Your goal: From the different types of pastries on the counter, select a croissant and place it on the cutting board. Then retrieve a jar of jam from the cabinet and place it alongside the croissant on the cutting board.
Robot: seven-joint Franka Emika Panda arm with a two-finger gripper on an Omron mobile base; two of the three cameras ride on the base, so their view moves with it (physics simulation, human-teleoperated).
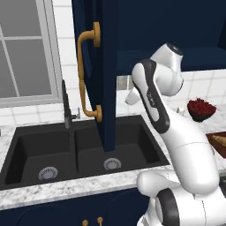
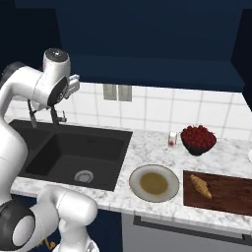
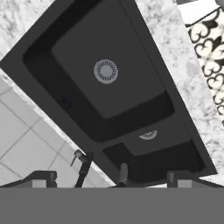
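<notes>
Gripper (image 3: 109, 177) released over the sink (image 3: 105, 87), we see the croissant (image 2: 201, 186) on the cutting board (image 2: 221, 194) at lower right; the jam remains.

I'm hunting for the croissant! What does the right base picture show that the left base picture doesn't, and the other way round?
Right base view alone: a round plate and a tiny glass beside the berry bowl.

Left base view alone: the open cabinet door with its curved brass handle, and a window.

Both: the croissant lying on the cutting board, the black sink, the faucet, the marbled counter, the berry bowl, and the robot's white arm.
</notes>
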